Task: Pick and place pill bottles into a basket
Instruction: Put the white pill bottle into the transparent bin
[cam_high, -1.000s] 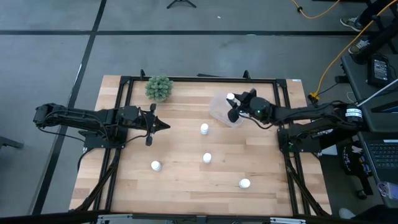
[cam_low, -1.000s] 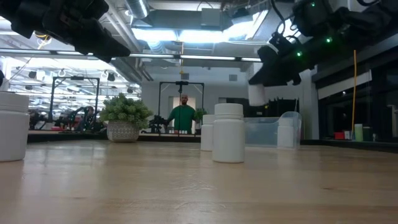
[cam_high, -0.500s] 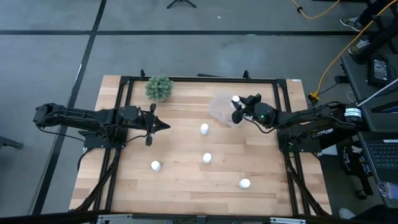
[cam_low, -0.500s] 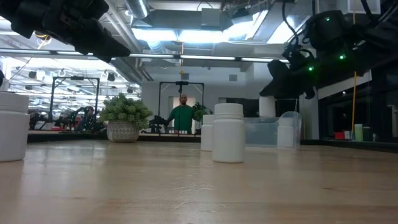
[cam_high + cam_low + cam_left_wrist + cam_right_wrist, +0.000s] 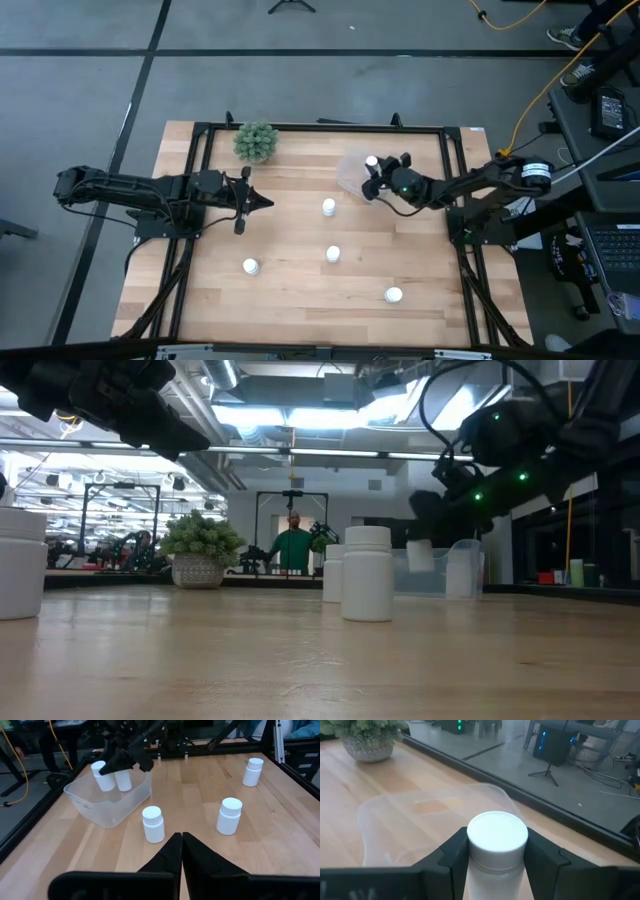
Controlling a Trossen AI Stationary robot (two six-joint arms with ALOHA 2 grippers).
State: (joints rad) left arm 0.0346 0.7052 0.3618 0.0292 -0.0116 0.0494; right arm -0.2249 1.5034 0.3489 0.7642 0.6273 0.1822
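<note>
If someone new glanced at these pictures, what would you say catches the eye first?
The right tool holds a white pill bottle over the clear basket at the table's far right side, where another bottle already stands. Four more bottles dot the wooden table, and a green plant sits at the far left corner.

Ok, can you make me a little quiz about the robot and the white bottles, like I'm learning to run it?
1. True or false: the right hand holds a bottle at the basket.
2. How many bottles stand on the table, outside the basket? A) two B) four C) six
3. Fill the gap: the left hand, waiting at the table's left side, is ____ and holds nothing.

Key: 1 true. 2 B. 3 shut.
</note>
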